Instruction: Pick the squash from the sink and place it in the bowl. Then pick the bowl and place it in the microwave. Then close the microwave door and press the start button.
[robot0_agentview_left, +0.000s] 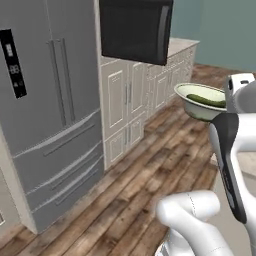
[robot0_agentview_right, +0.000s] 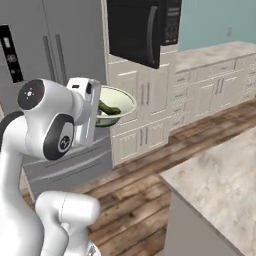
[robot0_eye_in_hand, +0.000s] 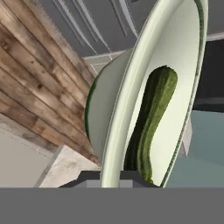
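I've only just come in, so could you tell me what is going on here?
The robot arm is carrying the pale bowl in the air, its gripper shut on the rim. The squash already lies inside the bowl. The black microwave hangs up ahead beside the grey fridge; the bowl is not yet in it.

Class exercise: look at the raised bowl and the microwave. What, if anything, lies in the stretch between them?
Nothing: in the right base view, open air separates the bowl from the microwave above it, with white cabinet doors behind.
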